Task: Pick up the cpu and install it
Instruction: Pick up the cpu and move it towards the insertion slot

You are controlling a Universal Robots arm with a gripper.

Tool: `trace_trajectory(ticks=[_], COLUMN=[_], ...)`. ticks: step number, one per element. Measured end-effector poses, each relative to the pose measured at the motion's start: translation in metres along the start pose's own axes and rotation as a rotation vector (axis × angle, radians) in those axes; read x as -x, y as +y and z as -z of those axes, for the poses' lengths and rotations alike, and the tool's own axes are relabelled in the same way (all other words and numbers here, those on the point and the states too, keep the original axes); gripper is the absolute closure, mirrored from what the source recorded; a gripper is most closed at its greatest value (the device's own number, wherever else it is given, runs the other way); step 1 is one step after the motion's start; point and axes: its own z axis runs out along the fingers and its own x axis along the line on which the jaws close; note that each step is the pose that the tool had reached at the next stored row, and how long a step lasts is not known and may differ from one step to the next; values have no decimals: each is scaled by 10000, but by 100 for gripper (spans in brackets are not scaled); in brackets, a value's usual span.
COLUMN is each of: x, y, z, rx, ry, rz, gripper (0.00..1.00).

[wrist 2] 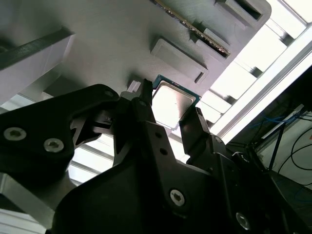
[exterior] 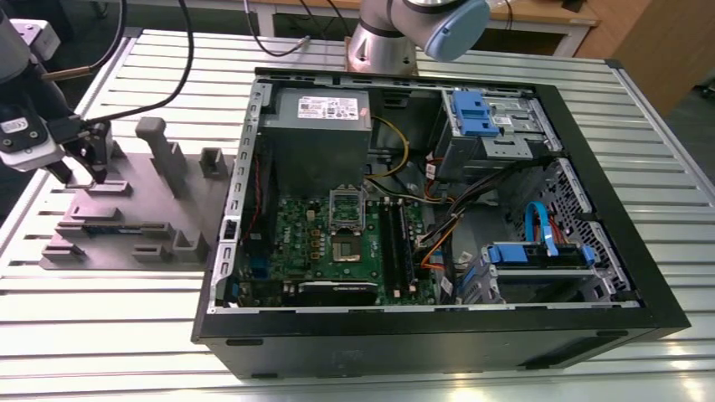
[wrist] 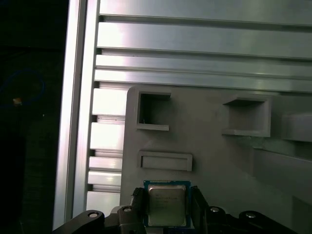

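We see one small flat square cpu [wrist: 166, 204] with a silvery metal top and a blue-green rim, held flat between the two jaws of the black gripper [exterior: 84, 177]. It is held clear of the grey moulded holder block [wrist: 214, 161]. One jaw stands at each of two opposite edges, touching them. They are clenched on the chip.

We judge the chip lies top-up so the jaws meet its sides rather than its underside. In the first wrist view we count two square empty pockets [wrist: 153, 109] in the holder, beyond the jaw tips. The one open black computer case [exterior: 625, 318] sits well apart from the jaws on the ribbed aluminium table [exterior: 447, 368].
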Motion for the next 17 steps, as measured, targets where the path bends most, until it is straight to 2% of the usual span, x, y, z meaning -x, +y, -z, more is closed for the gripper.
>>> trace_trajectory(ticks=[17], x=[-1], y=[3], z=[63], rx=[0], ry=[1], rz=[0], gripper=[53])
